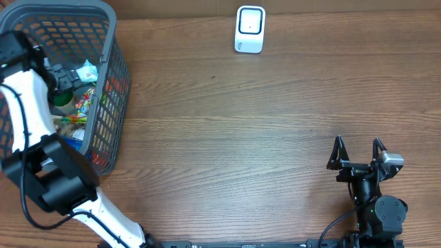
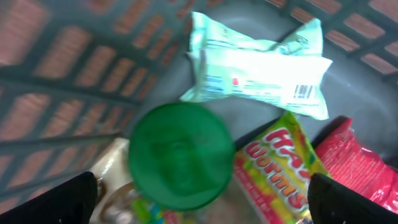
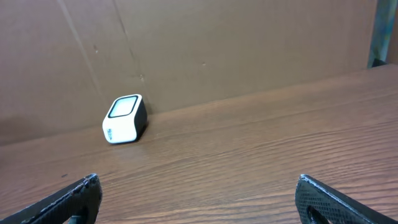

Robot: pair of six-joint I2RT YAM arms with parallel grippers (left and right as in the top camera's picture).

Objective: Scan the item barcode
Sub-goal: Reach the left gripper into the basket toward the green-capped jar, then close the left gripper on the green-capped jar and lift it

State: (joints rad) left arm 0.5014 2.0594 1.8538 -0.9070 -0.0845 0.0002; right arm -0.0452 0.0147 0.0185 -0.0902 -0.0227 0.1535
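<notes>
Your left gripper (image 2: 211, 202): inside grey basket (image 1: 114, 103), far left of table (image 1: 241, 124); fingers spread fully, nothing held. In wrist view, green round lid (image 2: 180, 155) sits between fingers. Just beyond lid lies pale green packet (image 2: 261, 68), barcode (image 2: 303, 91) face-up at its right end. Right of lid: yellow worms candy bag (image 2: 280, 168), with red packet (image 2: 354, 162) beside it. Your right gripper (image 1: 358, 148): near right, over bare wood, fingers wide apart, empty. Far centre edge: white scanner (image 1: 249, 29), well apart from both grippers.
</notes>
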